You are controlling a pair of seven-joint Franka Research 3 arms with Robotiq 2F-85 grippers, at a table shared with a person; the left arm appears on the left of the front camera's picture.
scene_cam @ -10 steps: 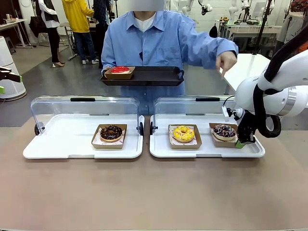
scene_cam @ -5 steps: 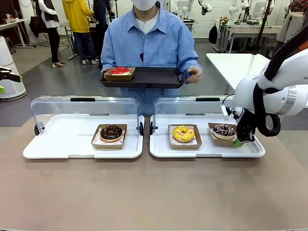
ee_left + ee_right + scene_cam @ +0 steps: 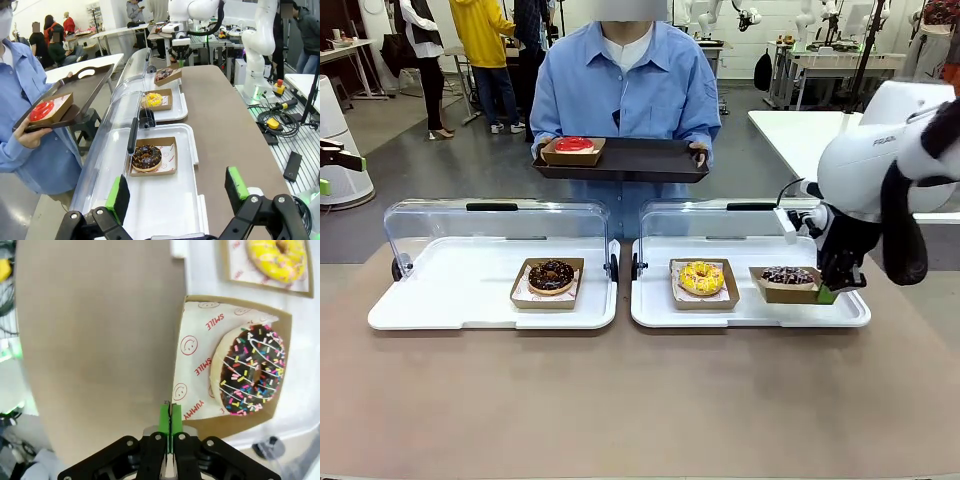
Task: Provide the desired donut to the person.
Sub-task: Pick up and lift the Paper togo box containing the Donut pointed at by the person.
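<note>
My right gripper (image 3: 829, 293) (image 3: 169, 418) is shut on the rim of a cardboard tray (image 3: 786, 291) (image 3: 189, 427) holding a sprinkled chocolate donut (image 3: 787, 275) (image 3: 248, 370), one end lifted slightly off the right white tray (image 3: 750, 314). A yellow donut (image 3: 701, 276) (image 3: 153, 99) sits beside it. On the left white tray (image 3: 450, 300) lies a chocolate donut (image 3: 551, 275) (image 3: 146, 156). The person (image 3: 625, 90) in a light blue shirt holds a black tray (image 3: 640, 160) with a red donut (image 3: 573, 145) (image 3: 41, 110). My left gripper (image 3: 177, 192) stands open above the left tray's near end.
Both white trays have clear lids (image 3: 495, 225) tipped open toward the person. Brown tabletop (image 3: 640, 400) lies bare in front of the trays. Other tables and people stand in the background.
My right gripper has lifted one end of the sprinkled donut's cardboard tray off the white tray. The person's pointing hand went back to the black tray.
</note>
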